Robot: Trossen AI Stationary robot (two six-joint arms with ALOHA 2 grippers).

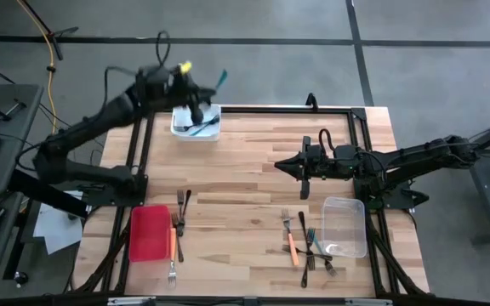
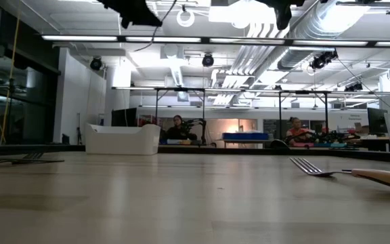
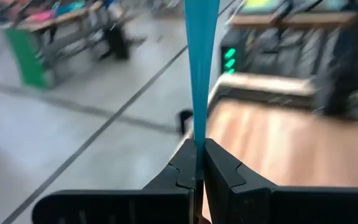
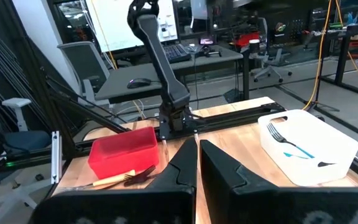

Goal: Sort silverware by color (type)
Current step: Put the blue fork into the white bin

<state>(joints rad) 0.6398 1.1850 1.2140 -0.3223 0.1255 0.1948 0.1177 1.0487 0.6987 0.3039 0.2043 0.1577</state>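
High view: left gripper (image 1: 215,85) above white tub (image 1: 196,125), clamped on teal utensil (image 1: 221,79); right gripper (image 1: 281,165) at mid-table, closed, empty; remaining silverware beside red tray (image 1: 148,233) and clear tub (image 1: 344,227). Low view: fork (image 2: 317,167) lying flat on table (image 2: 181,196). Left wrist view: teal utensil (image 3: 201,68) pinched between fingers (image 3: 222,177). Right wrist view: fingers (image 4: 182,171) together; teal utensil and fork inside white tub (image 4: 309,149).

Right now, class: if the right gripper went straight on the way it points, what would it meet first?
Probably nothing nearby: the right gripper hangs shut and empty above the bare table, pointing toward the red tray and the left arm's base; depth is unclear.
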